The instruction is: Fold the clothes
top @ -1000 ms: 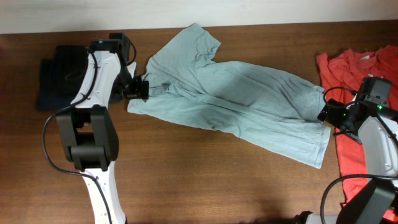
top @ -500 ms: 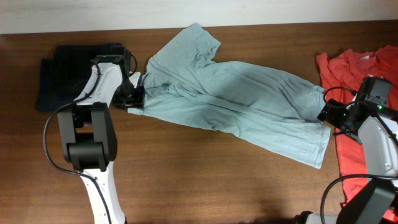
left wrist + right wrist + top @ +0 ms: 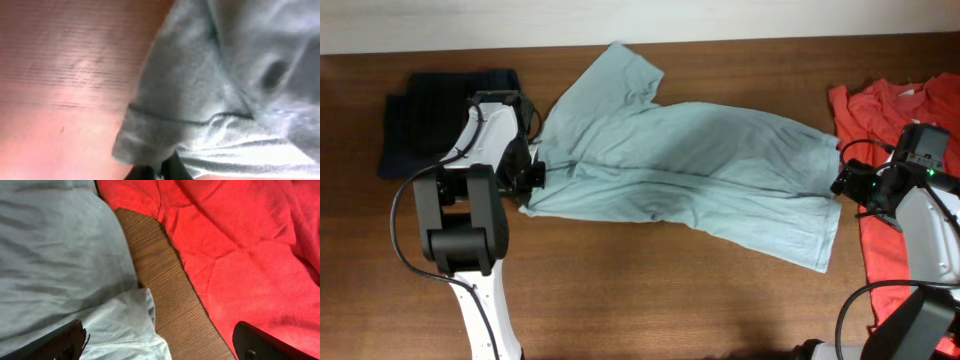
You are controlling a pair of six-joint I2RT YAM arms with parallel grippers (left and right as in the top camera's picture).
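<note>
At left edge of grey-blue T-shirt (image 3: 690, 160), left jaws pinch it, tips hidden; right jaws spread.

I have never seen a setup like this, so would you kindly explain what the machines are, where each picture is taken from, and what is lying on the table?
These are two white-and-black robot arms at a brown wooden table, each ending in a two-finger gripper. One picture looks down from above the table; the other two come from a small camera on each wrist. On the table lie a pale grey-blue cloth T-shirt spread across the middle, a red-orange cloth T-shirt at the right edge, and a dark navy cloth piece at the left. The left gripper is shut on the grey-blue shirt's edge. The right gripper is open, holding nothing, beside that shirt's other end.
</note>
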